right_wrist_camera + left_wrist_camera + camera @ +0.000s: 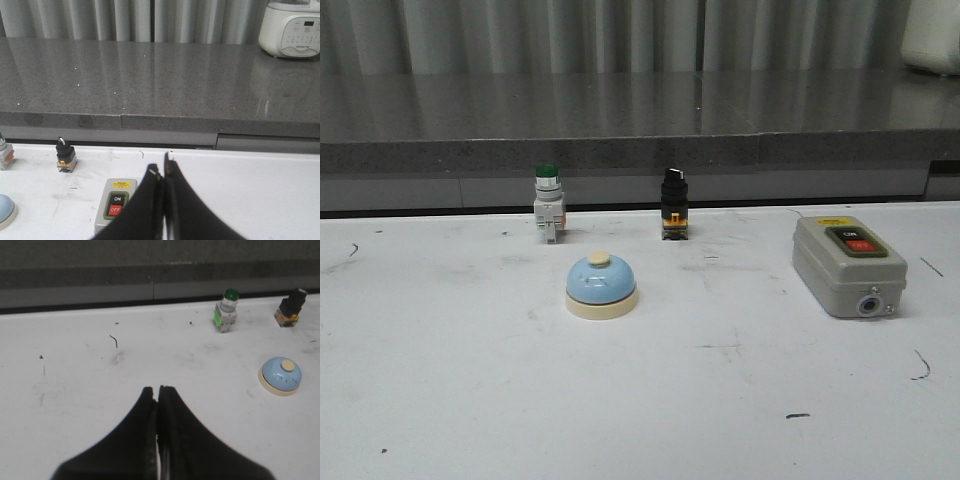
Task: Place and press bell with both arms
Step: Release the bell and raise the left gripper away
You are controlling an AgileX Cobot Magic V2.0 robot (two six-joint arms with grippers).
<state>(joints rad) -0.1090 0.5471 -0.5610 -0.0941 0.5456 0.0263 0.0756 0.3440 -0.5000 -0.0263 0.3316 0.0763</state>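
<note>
Black jaws on the left gripper (158, 390) are pressed together on nothing above the white counter (100, 390); the right gripper (163, 169) is likewise closed and empty. Light-blue, the bell (602, 286) sits upright on the counter, untouched, near the green-capped button (547, 204), black selector switch (672, 203) and grey switch box (848, 265).
</note>
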